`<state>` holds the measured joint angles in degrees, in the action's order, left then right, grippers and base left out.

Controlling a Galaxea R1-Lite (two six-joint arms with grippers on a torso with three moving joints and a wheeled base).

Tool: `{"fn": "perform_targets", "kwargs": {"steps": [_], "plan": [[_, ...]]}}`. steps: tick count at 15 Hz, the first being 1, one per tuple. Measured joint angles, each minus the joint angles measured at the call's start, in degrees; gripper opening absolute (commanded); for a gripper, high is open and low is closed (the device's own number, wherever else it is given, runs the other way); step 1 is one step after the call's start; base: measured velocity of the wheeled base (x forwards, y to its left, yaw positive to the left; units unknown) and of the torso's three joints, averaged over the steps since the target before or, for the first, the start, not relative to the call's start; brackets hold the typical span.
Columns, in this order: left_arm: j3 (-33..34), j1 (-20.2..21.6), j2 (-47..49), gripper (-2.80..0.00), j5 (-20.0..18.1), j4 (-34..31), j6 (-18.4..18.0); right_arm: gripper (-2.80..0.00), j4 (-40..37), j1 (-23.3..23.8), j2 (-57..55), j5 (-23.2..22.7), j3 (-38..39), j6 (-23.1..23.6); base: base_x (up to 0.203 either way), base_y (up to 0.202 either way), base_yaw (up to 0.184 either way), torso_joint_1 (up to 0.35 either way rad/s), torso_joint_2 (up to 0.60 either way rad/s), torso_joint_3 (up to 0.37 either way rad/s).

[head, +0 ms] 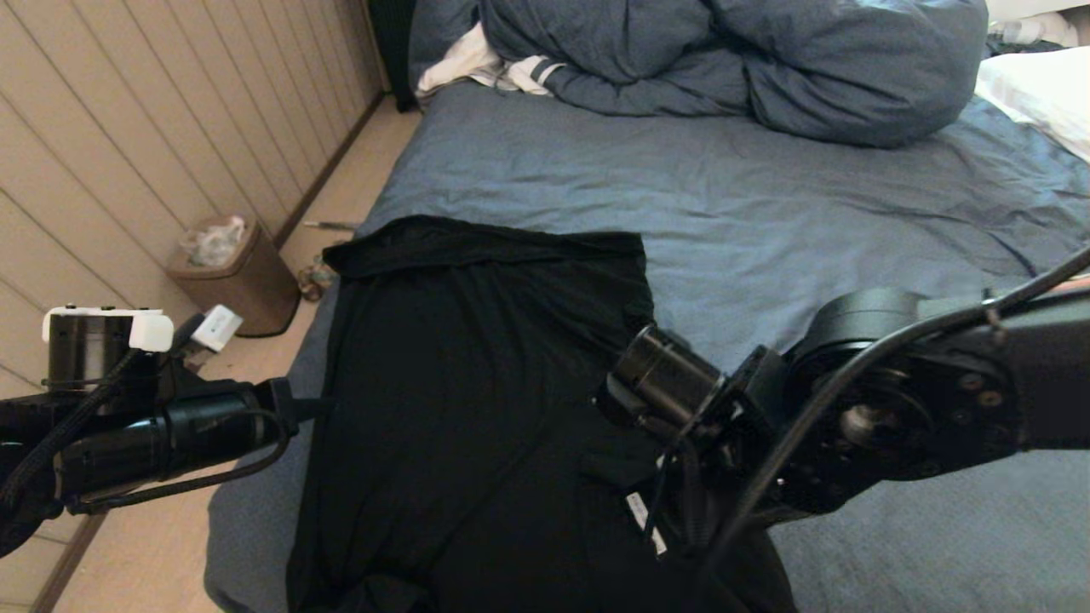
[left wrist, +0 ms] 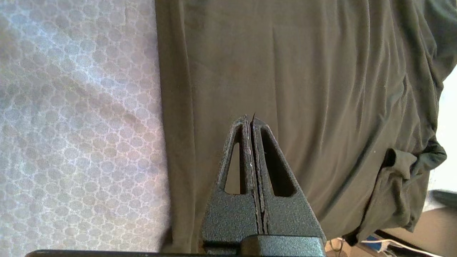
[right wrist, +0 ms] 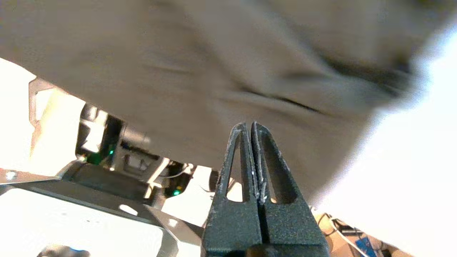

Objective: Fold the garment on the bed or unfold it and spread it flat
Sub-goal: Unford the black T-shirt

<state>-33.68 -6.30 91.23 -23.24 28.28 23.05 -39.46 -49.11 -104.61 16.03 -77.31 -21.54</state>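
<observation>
The garment [head: 477, 383], a plain black T-shirt, lies lengthwise on the near left part of the bed [head: 809, 213], with its far end folded over in a band. My left gripper [left wrist: 250, 119] is shut with nothing in it. It hovers just inside the garment's [left wrist: 303, 71] left edge, next to the bare sheet [left wrist: 71, 107]. My right gripper [right wrist: 249, 125] is also shut and empty. It hangs over the garment [right wrist: 214, 71] near the bed's front edge. In the head view the right wrist [head: 673, 383] hides those fingers.
A bunched blue-grey duvet [head: 766, 60] and a white striped cloth [head: 477, 64] lie at the bed's far end, and a white pillow [head: 1043, 94] at far right. A brown bin [head: 234, 272] stands on the floor to the left, beside the panelled wall.
</observation>
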Motion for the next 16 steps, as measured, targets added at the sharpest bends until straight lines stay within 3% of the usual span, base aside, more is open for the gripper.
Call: {"fn": "perform_targets", "kwargs": {"steps": [3,5,9,11,12,16], "plan": [[0.1,0.0,-0.4,-2.8,0.0,0.0,0.0,-2.8,-0.9,8.4,6.6,0.8,3.8,2.7,0.0,0.0,0.0,0.0,0.0,0.0],[0.1,-0.1,-0.5,-2.8,0.0,0.0,0.0,-2.8,-0.9,11.6,10.0,0.6,7.0,3.9,0.0,0.0,0.0,0.0,0.0,0.0],[0.4,-0.2,-0.6,-2.8,0.0,0.0,0.0,-2.8,0.3,4.3,9.5,1.8,8.1,3.6,0.0,0.0,0.0,0.0,0.0,0.0],[0.5,-0.2,-0.6,-2.8,0.0,0.0,0.0,-2.8,1.3,-0.3,6.1,5.4,7.3,3.2,0.0,0.0,0.0,0.0,0.0,0.0],[0.5,-0.2,-0.6,-2.8,0.0,0.0,0.0,-0.03,1.5,-2.4,4.1,7.5,6.8,2.9,0.0,0.0,0.0,0.0,0.0,0.0],[0.5,-0.2,-0.6,-2.8,0.0,0.0,0.0,0.0,2.9,-7.8,-2.9,11.5,2.7,2.4,0.0,0.0,0.0,0.0,0.0,0.0]]}}
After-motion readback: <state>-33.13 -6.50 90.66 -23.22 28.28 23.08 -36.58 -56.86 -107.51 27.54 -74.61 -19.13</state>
